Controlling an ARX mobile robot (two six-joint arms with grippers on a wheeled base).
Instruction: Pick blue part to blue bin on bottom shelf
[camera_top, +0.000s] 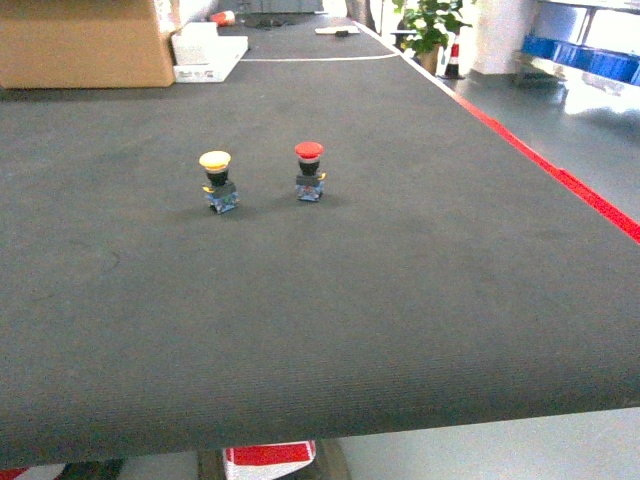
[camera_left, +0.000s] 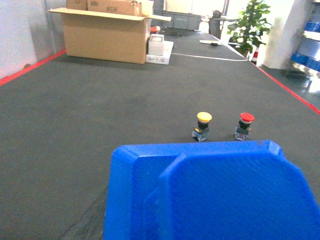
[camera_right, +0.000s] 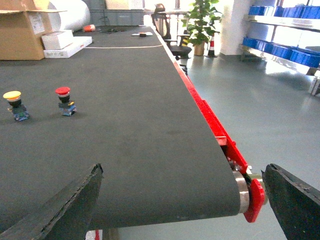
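On the dark counter (camera_top: 400, 330) in your head view stand two push-button parts side by side: a yellow-capped button (camera_top: 217, 181) and, at its 3 o'clock, a red-capped button (camera_top: 309, 171), apart from each other. No tool shows in that view.

Only the left wrist view shows the blue part (camera_left: 210, 192), filling the foreground at 6 o'clock, just short of both buttons. The left tool is closed on the blue part.

Only the right wrist view shows the right tool (camera_right: 180, 200), spread wide, holding nothing, its dark fingers (camera_right: 60, 207) framing the counter's near end, red edge (camera_right: 210, 120) and roller (camera_right: 242, 187).

Open belt lies all around the buttons. A cardboard box (camera_top: 85, 40) sits far off at 11 o'clock. Shelves with blue bins (camera_right: 280, 47) stand across the floor at 2 o'clock.
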